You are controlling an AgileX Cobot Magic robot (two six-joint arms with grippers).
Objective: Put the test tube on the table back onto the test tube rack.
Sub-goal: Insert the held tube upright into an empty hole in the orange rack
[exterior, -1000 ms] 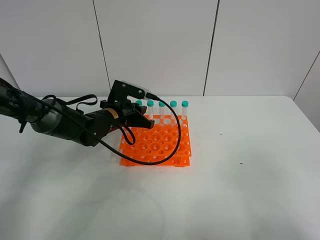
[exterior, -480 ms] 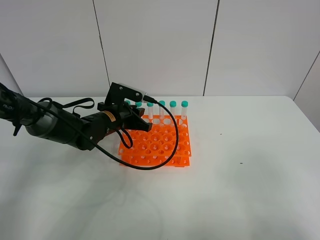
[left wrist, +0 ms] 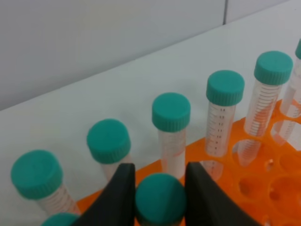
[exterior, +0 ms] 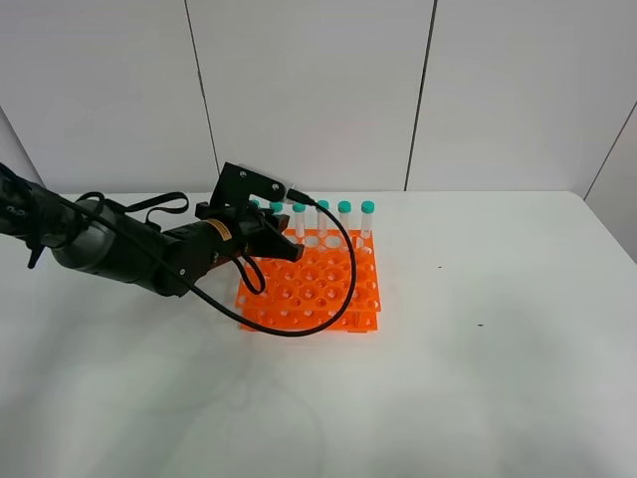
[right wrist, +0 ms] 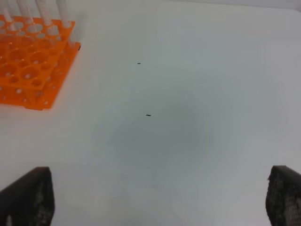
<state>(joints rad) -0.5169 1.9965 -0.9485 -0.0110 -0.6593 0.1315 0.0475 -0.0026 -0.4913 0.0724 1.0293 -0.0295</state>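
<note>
The orange test tube rack [exterior: 317, 289] stands on the white table [exterior: 478, 378]. Several teal-capped test tubes [exterior: 344, 221] stand upright in its back row. My left gripper [exterior: 283, 249] is over the rack's back left part, just in front of that row. In the left wrist view its fingers [left wrist: 120, 193] are shut on the teal cap of a test tube [left wrist: 161, 198]; the tube's lower part is hidden. The back-row tubes [left wrist: 171, 113] stand just beyond it. My right gripper [right wrist: 160, 172] is wide open and empty above bare table, right of the rack [right wrist: 33, 61].
A black cable [exterior: 333, 299] loops from the left arm over the rack's front. Two small dark specks [exterior: 480, 325] lie on the table right of the rack. A white panelled wall [exterior: 318, 90] rises behind the table.
My left arm has shifted slightly to the left over the rack's back left, still holding the tube. The rack and its tubes have not moved.
</note>
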